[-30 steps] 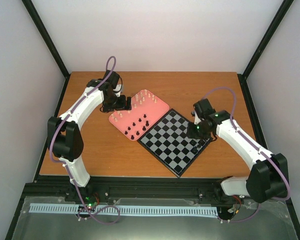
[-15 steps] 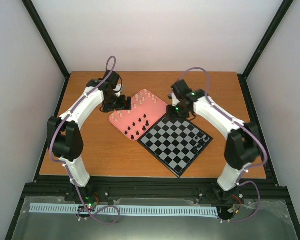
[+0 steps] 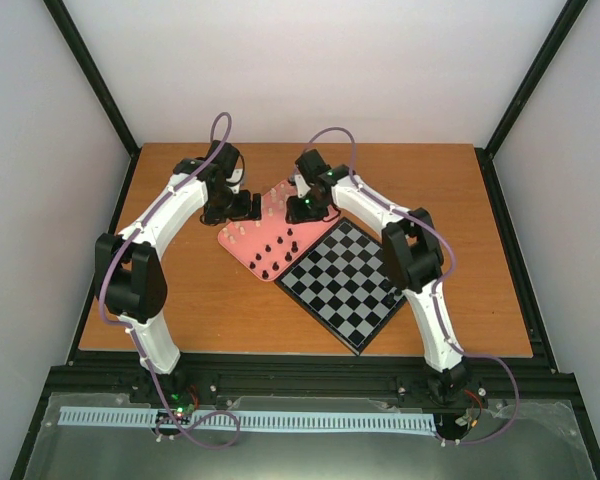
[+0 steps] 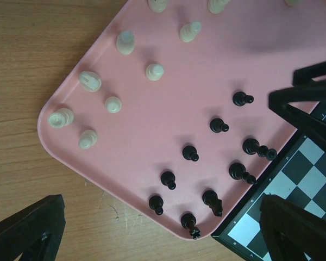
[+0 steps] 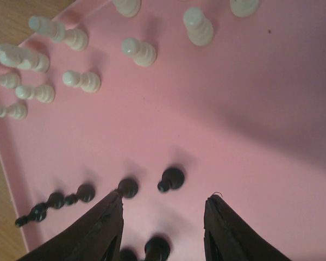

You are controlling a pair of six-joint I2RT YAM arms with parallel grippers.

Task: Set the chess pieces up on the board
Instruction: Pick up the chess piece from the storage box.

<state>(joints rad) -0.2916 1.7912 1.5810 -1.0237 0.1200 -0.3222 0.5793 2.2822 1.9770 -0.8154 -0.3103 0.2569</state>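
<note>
The board (image 3: 345, 285) lies at mid-table, with black pieces (image 3: 392, 294) near its right corner. The other chess pieces stand on a pink tray (image 3: 315, 205) at its upper left: cream ones (image 4: 113, 104) on the far side, black ones (image 4: 190, 153) beside the board (image 4: 293, 209). My right gripper (image 5: 164, 198) hangs open low over the tray (image 5: 250, 109). A black pawn (image 5: 171, 178) stands just ahead of its fingertips and another (image 5: 157, 247) between its fingers. Open wide, my left gripper (image 4: 162, 228) hovers above the tray's (image 4: 168, 103) left corner and holds nothing.
The tray and the board touch edge to edge. Bare wooden table (image 3: 200, 300) lies left of them and also to the right (image 3: 470, 220). My right gripper's black fingers (image 4: 307, 100) reach into the left wrist view at the right edge.
My right arm has swung left from the board's right corner to over the pink tray, its jaws a little wider. The left arm has stayed put.
</note>
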